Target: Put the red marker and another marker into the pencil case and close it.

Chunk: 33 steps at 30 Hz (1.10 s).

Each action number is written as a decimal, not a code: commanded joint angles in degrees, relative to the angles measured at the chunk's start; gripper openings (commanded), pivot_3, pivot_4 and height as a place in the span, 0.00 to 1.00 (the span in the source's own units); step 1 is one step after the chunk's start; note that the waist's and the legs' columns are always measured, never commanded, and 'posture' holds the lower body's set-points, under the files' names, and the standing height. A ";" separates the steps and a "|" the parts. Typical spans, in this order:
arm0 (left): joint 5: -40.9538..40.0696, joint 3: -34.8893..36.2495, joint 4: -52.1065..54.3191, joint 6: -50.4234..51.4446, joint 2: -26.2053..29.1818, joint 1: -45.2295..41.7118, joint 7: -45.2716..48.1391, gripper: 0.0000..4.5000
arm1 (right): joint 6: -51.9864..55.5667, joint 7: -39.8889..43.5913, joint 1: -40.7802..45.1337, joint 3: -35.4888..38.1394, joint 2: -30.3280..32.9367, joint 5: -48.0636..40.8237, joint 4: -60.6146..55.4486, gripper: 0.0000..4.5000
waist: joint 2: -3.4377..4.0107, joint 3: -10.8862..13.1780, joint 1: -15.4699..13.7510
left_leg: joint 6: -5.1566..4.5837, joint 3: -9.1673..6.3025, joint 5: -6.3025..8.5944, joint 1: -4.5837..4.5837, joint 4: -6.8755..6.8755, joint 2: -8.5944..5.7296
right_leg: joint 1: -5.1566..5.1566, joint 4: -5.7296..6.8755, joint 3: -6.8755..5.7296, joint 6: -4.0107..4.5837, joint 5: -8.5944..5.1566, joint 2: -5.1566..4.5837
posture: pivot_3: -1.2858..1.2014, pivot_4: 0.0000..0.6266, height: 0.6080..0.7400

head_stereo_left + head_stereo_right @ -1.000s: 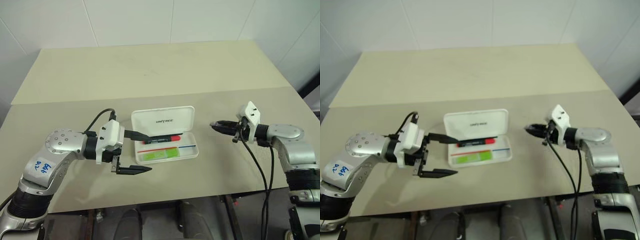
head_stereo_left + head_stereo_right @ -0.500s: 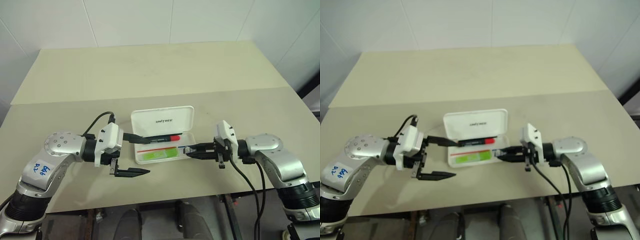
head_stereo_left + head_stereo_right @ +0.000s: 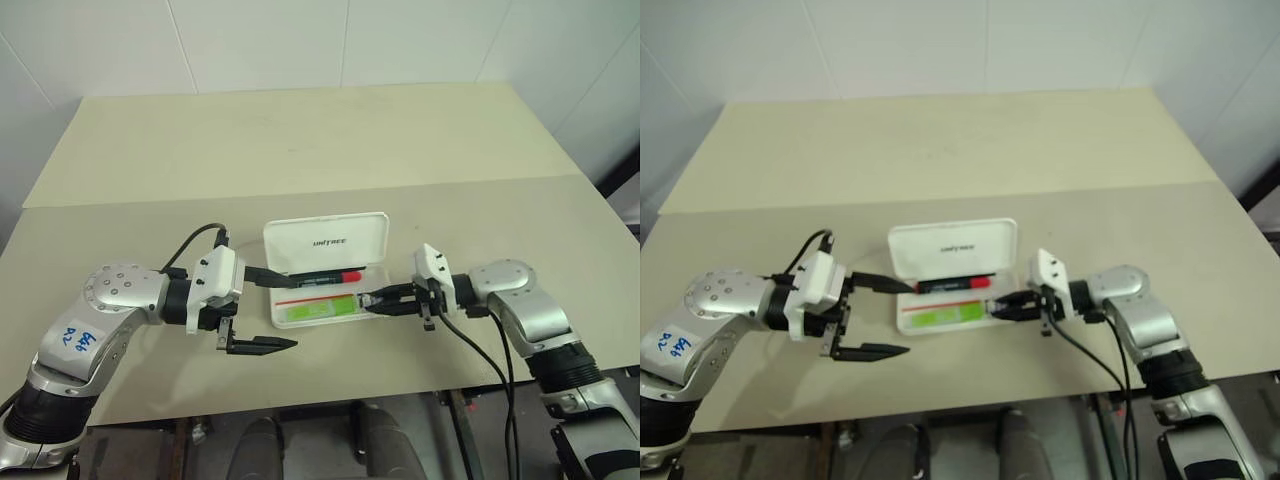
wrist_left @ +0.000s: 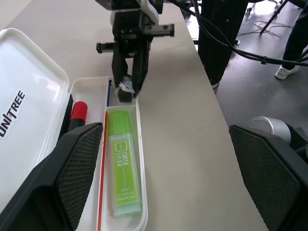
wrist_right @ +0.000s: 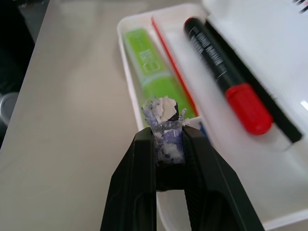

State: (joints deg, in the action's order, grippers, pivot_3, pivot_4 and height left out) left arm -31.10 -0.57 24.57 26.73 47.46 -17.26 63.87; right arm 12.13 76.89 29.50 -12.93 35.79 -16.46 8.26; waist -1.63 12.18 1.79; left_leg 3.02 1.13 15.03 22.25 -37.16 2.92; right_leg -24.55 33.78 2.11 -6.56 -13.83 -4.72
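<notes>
Left end effector (image 3: 262,309) spread wide at 9 o'clock of pencil case (image 3: 379,300). Right end effector (image 5: 168,144) pinching small crumpled scrap at 3 o'clock rim; could nudge case, shifting red marker (image 3: 325,277), green highlighter (image 3: 318,310); lid open.

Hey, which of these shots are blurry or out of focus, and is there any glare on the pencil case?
Right wrist view: the red marker and another marker look soft, the right gripper sharper. Left wrist view: the pencil case lid looks bright, its lettering still readable; the left gripper fingers blur up close. Eye views: even light, no strong glare.
</notes>
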 commanded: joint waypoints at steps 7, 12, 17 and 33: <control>-0.93 1.29 2.24 -0.21 0.19 -0.05 -0.26 1.00 | -4.15 0.13 1.64 0.86 -0.57 1.38 1.25 0.79 | 0.00 0.00 -0.01 | 0.00 0.00 0.00 -0.01 0.01 0.00 | 0.00 0.02 0.01 0.00 0.00 0.00 | 0.52 0.24 1.00; -0.91 1.25 2.17 -0.28 0.16 -0.18 -0.21 1.00 | -4.05 -0.14 2.11 2.77 -0.03 -0.06 -0.91 0.99 | 0.00 0.00 0.00 | 0.00 0.00 0.00 -0.01 0.01 0.00 | 0.00 0.03 0.01 0.00 0.00 0.00 | 0.52 0.24 1.00; -0.82 1.39 1.69 -0.60 0.17 -0.05 0.03 1.00 | 0.87 -0.65 1.89 6.43 2.05 -4.13 -6.92 0.99 | 0.00 0.00 -0.06 | 0.00 0.00 0.00 -0.01 0.00 0.00 | 0.00 0.05 0.01 0.00 0.00 0.00 | 0.52 0.24 1.00; -0.29 0.37 0.26 -1.59 -0.56 -0.89 0.60 1.00 | 6.17 -4.45 -0.33 1.20 0.75 -3.81 -18.55 0.45 | -0.01 0.00 -0.07 | 0.00 0.00 0.00 0.00 0.02 0.01 | -0.01 0.01 0.01 0.01 -0.01 0.01 | 0.52 0.24 1.00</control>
State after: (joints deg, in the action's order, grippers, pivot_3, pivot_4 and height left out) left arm -31.11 -0.63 24.00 26.05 47.08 -17.37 64.22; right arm 19.84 72.72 29.40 -11.08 36.89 -21.14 -9.03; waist -1.63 12.18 1.72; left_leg 3.02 1.13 15.03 22.25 -37.14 2.93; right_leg -24.57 33.79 2.12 -6.55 -13.84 -4.72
